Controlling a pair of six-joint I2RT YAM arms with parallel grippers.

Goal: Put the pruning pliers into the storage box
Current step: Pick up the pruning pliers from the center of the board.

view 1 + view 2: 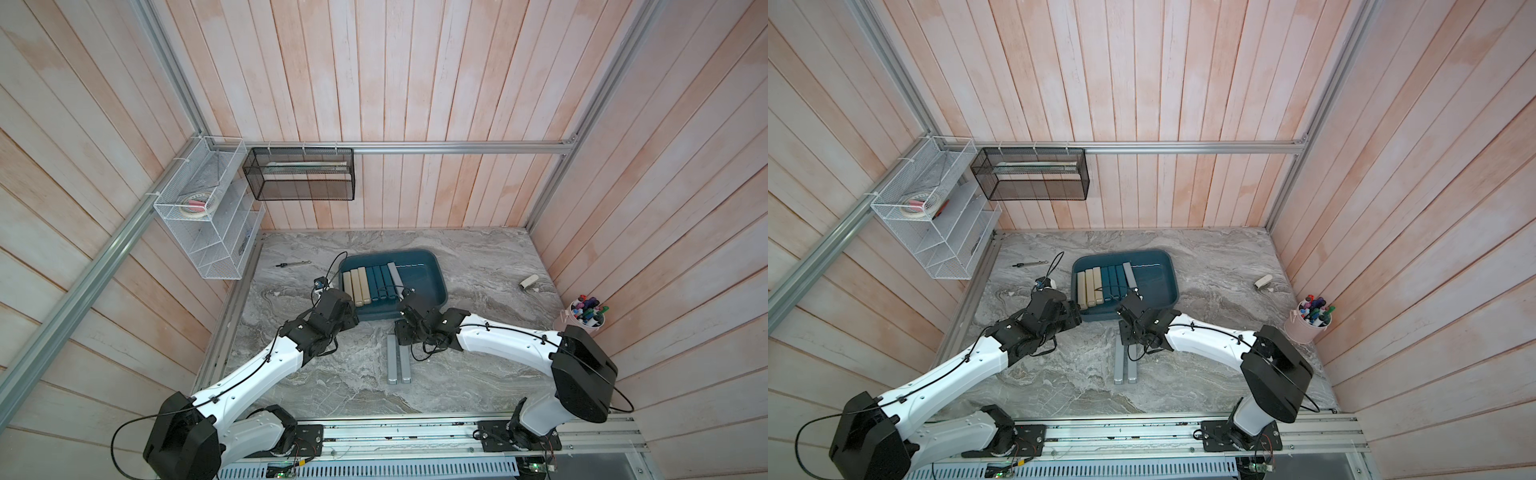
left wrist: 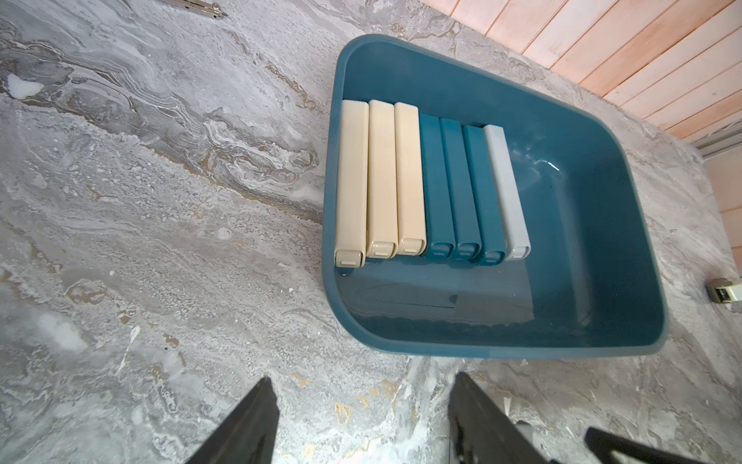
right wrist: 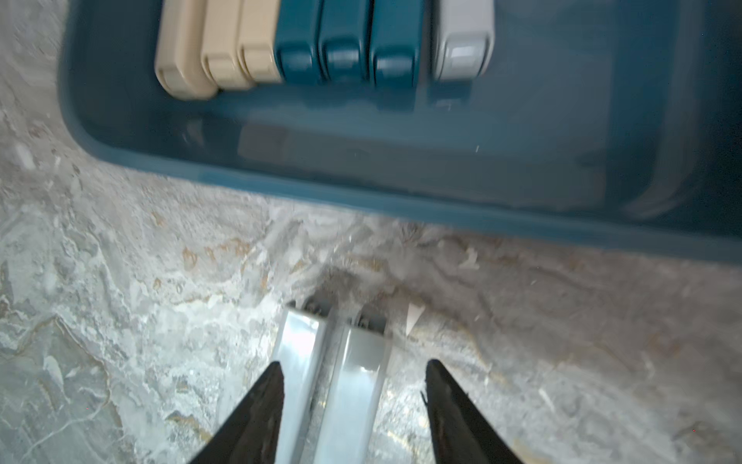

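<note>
Seven pliers [image 2: 437,184] lie already in the box [image 2: 562,241], and my right pincer [image 3: 355,363], jaws apart and empty, hangs above the last two grey pliers [image 3: 299,341] on the tabletop [image 3: 120,321], so next I must descend and close on one; my left pincer [image 2: 363,377] is apart too.

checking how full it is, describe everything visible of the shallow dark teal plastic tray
The shallow dark teal plastic tray is rectangular with rounded corners and a flared rim, glossy. It sits flat on the grey marble-patterned table. Lying side by side on its floor are three beige bars, three dark teal bars and one light grey bar, crowded toward one end; the rest is bare.
</note>
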